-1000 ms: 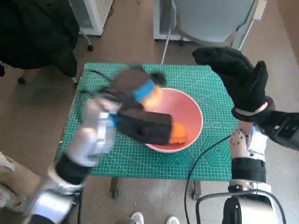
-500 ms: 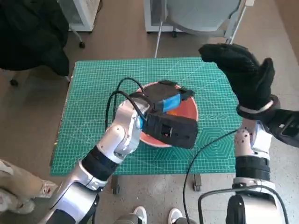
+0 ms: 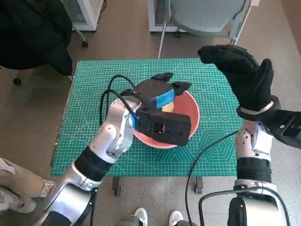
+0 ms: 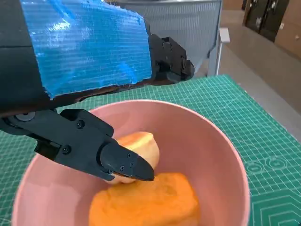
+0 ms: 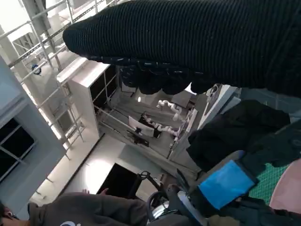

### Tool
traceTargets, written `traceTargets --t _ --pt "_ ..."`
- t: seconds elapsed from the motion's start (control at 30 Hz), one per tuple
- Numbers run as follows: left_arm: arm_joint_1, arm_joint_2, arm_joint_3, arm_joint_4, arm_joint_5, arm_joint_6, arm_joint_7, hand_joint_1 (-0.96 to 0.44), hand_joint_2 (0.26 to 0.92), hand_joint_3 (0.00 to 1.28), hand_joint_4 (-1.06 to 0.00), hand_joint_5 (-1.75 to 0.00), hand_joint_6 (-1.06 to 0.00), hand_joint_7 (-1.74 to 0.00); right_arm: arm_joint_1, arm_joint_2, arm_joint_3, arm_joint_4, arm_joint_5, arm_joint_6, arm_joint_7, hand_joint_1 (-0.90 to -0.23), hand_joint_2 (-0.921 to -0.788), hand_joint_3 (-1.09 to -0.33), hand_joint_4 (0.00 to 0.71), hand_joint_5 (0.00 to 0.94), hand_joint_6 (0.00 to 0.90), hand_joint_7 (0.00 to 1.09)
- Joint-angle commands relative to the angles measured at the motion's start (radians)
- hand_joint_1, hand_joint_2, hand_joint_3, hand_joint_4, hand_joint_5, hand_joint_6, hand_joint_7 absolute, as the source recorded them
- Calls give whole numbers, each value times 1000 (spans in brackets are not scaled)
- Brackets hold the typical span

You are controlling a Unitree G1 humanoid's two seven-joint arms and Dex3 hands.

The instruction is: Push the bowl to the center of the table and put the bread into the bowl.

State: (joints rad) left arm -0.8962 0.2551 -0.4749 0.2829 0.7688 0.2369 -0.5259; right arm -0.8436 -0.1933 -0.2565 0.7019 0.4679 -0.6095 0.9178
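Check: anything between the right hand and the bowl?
Only bare green mat lies between the raised right hand and the pink bowl, as the head view shows. The left hand hangs over the bowl's other side.

The pink bowl (image 3: pixel 190 123) sits near the middle of the green cutting mat (image 3: pixel 89 117), and the left hand (image 3: pixel 157 94) hangs right over its opening with its forearm crossing the near-left rim, so that side is blocked. Inside, an orange bread piece (image 4: pixel 146 205) and a paler bread roll (image 4: pixel 138 148) fill the bottom, and a black fingertip (image 4: pixel 129 165) hangs above the roll. The bowl's far and right inner walls show bare. A black cable (image 3: pixel 110 96) loops above the mat left of the bowl. The mat's left strip and near-right corner lie open. The right hand (image 3: pixel 242 77) is raised over the table's right edge, fingers spread, apart from the bowl. A chair (image 3: pixel 207 16) stands behind the far edge.
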Motion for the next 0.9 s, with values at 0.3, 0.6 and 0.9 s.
traceTargets --t 0.3,0.6,0.9 --pt "60 88 76 -110 -34 -83 79 -477 916 7 -53 -12 -214 -43 0 -4 2 19 -5 1 4 -699 -921 -861 262 1 308 2" --pt "145 133 242 -142 -194 -299 278 -481 917 7 -150 -18 -305 -62 -9 -3 4 26 -3 -6 8 -701 -921 -859 265 2 310 3" --pt "198 131 387 -101 -375 -504 418 -532 921 174 -210 -20 -351 -61 -28 2 4 44 -14 -21 -7 -704 -921 -848 269 3 311 3"
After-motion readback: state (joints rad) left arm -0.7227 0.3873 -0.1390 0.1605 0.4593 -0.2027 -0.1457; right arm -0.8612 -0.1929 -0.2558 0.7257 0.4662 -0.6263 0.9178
